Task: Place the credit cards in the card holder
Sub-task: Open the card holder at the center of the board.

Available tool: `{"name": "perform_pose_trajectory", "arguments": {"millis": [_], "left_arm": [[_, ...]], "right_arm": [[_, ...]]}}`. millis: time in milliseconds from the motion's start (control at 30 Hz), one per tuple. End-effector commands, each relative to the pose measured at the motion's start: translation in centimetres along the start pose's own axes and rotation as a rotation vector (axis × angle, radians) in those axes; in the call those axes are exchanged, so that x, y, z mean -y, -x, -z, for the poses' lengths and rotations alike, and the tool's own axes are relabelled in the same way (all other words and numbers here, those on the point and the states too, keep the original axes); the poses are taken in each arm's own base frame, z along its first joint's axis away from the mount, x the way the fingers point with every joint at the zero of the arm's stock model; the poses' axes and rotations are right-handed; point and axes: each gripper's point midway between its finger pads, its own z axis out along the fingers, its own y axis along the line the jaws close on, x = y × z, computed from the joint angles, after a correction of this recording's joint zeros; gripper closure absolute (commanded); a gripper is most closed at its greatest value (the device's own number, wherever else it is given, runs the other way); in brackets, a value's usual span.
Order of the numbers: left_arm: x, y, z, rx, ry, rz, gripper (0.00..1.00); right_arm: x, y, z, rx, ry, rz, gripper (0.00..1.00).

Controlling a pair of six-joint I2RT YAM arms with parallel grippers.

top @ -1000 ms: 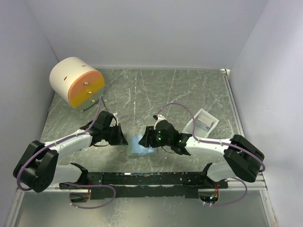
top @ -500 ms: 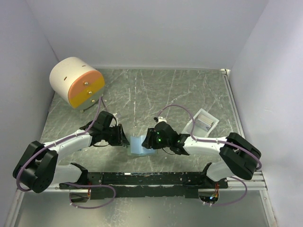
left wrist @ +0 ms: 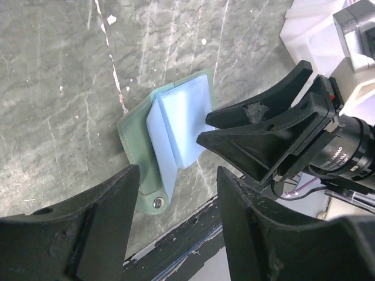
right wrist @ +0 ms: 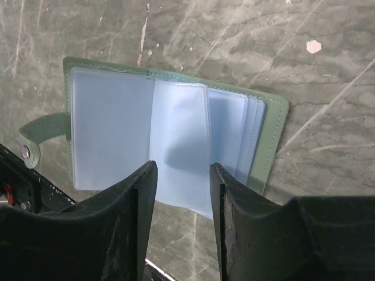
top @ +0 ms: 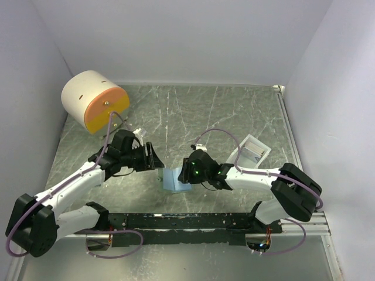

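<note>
The card holder [top: 173, 180] lies open on the table between the arms, sage green outside with pale blue pockets [right wrist: 111, 129] and a snap tab [left wrist: 156, 202]. My left gripper [top: 154, 159] hangs open just up and left of it, holding nothing; from its wrist the holder [left wrist: 176, 117] shows beyond the fingertips. My right gripper [top: 184, 171] sits over the holder's right side, its open jaws [right wrist: 182, 170] flanking the lower edge of a raised middle page [right wrist: 179, 129]. The credit cards [top: 256, 153] rest in the white tray at the right.
The small white tray [top: 242, 153] stands tilted beyond the right arm. A round cream-and-orange drawer cabinet [top: 94, 108] sits at the back left. The black base rail [top: 187, 221] runs along the near edge, close to the holder.
My left gripper has opened, let go of the card holder and drawn up and slightly back. The right gripper narrowed a little and stays over the holder.
</note>
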Motion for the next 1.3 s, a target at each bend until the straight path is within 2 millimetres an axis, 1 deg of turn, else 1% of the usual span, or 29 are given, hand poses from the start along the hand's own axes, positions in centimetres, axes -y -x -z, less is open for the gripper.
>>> {"name": "perform_pose_trajectory", "arguments": {"millis": [0,67,167,233,333,400,467,567,667,767,933,1000,1067,1100,1133,1267], "left_arm": [[-0.8,-0.4,-0.6,-0.058,0.029,-0.029,0.32],[-1.7,-1.1,-1.0,-0.091,0.054,-0.033,0.31],[-2.1,-1.6,-1.6,-0.108,0.045,-0.048,0.28],[-1.9,-1.9,-2.1,-0.121,0.015,-0.055,0.27],[-0.7,-2.2,-3.0,-0.142,-0.086,-0.067,0.26],[-0.7,-2.7,-3.5,-0.161,-0.114,-0.063,0.26],[-1.1,-2.9,-4.0,-0.178,-0.111,-0.063,0.27],[-2.2,-3.1,-4.6,-0.192,-0.065,-0.058,0.29],[-2.5,-3.1,-4.8,-0.194,-0.048,-0.059,0.37],[-2.5,-2.9,-4.8,-0.185,-0.046,-0.069,0.48],[-2.5,-3.0,-4.8,-0.196,-0.047,-0.078,0.77],[-2.3,-3.0,-4.7,-0.198,-0.054,-0.082,0.85],[-2.2,-2.8,-4.5,-0.192,-0.052,-0.085,0.89],[-2.2,-2.7,-4.3,-0.189,-0.045,-0.087,0.91],[-2.2,-2.5,-4.2,-0.188,-0.033,-0.09,0.93],[-1.8,-2.2,-3.2,-0.181,-0.02,-0.105,0.93]], "right_arm": [[-0.1,0.7,-0.2,0.009,-0.026,0.019,0.59],[0.1,0.6,-0.3,0.006,-0.033,0.019,0.59],[0.3,0.3,-0.3,0.002,-0.037,0.02,0.59],[0.3,0.2,-0.3,0.0,-0.037,0.02,0.59],[0.4,0.2,-0.2,0.001,-0.039,0.021,0.59],[0.5,0.1,-0.3,-0.002,-0.041,0.022,0.59],[0.6,0.1,-0.3,-0.005,-0.042,0.022,0.59],[0.6,0.0,-0.3,-0.006,-0.044,0.023,0.59],[0.5,0.2,-0.2,-0.005,-0.045,0.027,0.59],[0.6,0.3,0.0,-0.003,-0.055,0.039,0.59],[0.6,1.1,0.7,0.005,-0.078,0.071,0.59],[0.6,1.8,1.2,0.012,-0.102,0.094,0.59],[0.8,2.9,2.1,0.033,-0.143,0.127,0.58],[0.6,3.9,2.7,0.054,-0.165,0.147,0.57],[1.0,4.9,3.4,0.081,-0.206,0.167,0.57],[2.6,8.9,7.3,0.193,-0.368,0.259,0.55]]}}
